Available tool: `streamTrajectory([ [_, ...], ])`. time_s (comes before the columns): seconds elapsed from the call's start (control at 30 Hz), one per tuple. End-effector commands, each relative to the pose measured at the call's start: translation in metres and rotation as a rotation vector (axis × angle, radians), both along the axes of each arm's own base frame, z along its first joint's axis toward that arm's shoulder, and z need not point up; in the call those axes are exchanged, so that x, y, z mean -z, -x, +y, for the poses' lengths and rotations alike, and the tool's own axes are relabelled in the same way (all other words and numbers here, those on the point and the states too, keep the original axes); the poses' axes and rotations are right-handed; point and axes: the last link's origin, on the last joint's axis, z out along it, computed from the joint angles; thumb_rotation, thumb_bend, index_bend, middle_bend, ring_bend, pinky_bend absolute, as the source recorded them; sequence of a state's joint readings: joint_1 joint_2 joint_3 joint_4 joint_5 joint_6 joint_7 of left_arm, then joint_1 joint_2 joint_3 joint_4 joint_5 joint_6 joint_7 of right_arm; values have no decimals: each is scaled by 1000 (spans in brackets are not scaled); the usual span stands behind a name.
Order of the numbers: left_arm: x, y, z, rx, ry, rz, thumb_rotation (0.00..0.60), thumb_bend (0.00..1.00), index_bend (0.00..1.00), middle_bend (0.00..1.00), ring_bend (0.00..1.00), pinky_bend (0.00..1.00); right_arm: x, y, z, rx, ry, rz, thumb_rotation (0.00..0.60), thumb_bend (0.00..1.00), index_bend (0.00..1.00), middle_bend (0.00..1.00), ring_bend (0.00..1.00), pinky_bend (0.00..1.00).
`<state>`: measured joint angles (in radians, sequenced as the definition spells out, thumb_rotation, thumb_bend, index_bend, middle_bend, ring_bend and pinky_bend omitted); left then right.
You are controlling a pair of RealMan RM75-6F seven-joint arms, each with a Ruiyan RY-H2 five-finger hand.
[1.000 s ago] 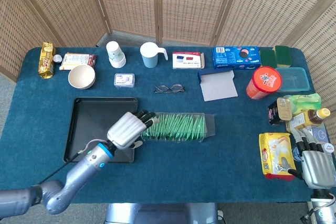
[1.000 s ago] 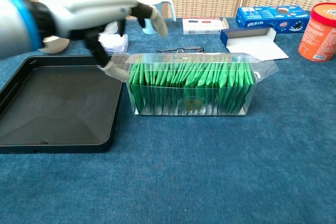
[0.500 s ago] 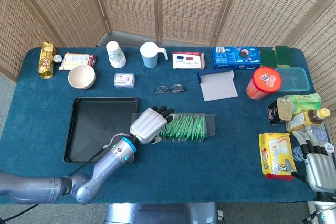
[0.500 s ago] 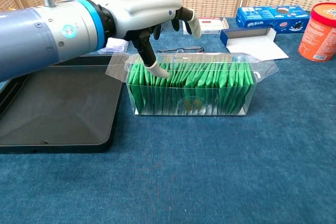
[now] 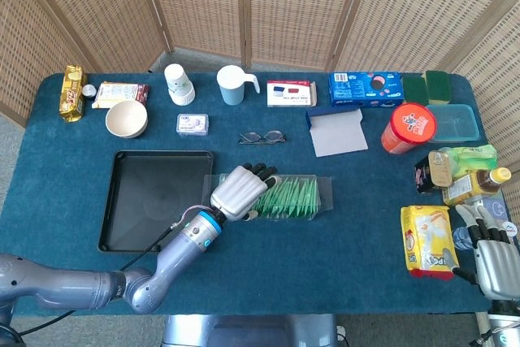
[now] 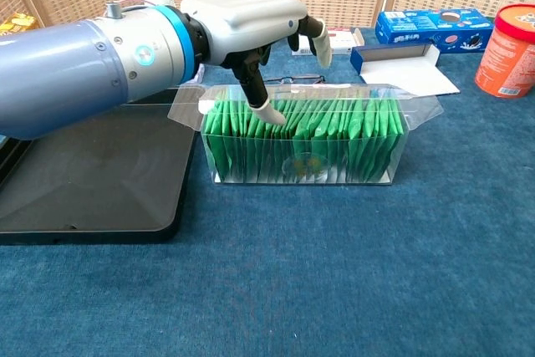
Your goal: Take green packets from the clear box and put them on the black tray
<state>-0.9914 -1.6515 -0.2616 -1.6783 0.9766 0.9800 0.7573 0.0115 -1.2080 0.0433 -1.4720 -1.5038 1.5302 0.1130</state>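
Reaching hand: left hand [image 6: 251, 22] sits over the left end of the clear box [image 6: 418, 114], fingers spread, one pale fingertip [image 6: 272, 112] touching the tops of the green packets [image 6: 334, 135]; nothing held.
Left arm: grey forearm with a blue ring at the wrist, crossing above the black tray [image 5: 130, 201].
Right hand: right hand [image 5: 491, 253] at the lower right table corner, fingers apart and upright, holding nothing, well apart from the box.
Green packets: standing on edge in a tight row that fills the clear box from end to end; none on the tray.
Clear box: long, open-topped, flaps folded outward, its left end just beside the tray's right rim.
Black tray: flat, raised rim, bare inside; left of the box.
Open room: bare cloth in front of the box and tray; a strip between the box and the glasses [image 5: 262, 137] behind it.
Right edge: crowded with a yellow snack bag [image 5: 426, 241], bottles and jars too small to tell apart, a clear tub [image 5: 457, 123].
Back row: gold packet [image 5: 73, 93], bowl [image 5: 127, 119], paper cup [image 5: 178, 84], blue mug [image 5: 233, 85], open blue carton [image 5: 337, 129], red canister [image 5: 407, 128], green sponges [image 5: 431, 87].
Writing: blue biscuit box [image 5: 366, 88] carries print, too small to read.
Surface: table under dark blue cloth [image 6: 334, 273].
Room: woven cane folding screens [image 5: 284, 6] behind the table.
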Motion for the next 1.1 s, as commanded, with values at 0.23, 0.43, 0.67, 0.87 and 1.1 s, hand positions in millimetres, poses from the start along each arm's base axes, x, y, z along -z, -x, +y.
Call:
streamTrajectory([
  [0.23,0,-9,6,-6,-35,-44,600,150,284,212,225,355,0,2,2,3,5,-7,558,363,114,155,68,149],
  [0.43,-6,-14,13,-17,-48,-50,600,233,317,212,225,355,-1,4,3,8,9,-9,559,363,114,154,67,149],
  [0.67,-12,-18,24,-40,-51,-27,600,265,326,212,225,355,0,4,3,9,7,-12,559,362,114,155,68,149],
  [0.87,-13,-20,33,-63,-38,-6,600,297,338,212,225,355,-2,4,4,11,12,-13,560,363,115,154,67,150],
  [1.1,-17,-25,41,-111,-22,-57,600,303,373,212,226,355,-1,5,5,14,15,-17,559,363,115,154,68,150],
])
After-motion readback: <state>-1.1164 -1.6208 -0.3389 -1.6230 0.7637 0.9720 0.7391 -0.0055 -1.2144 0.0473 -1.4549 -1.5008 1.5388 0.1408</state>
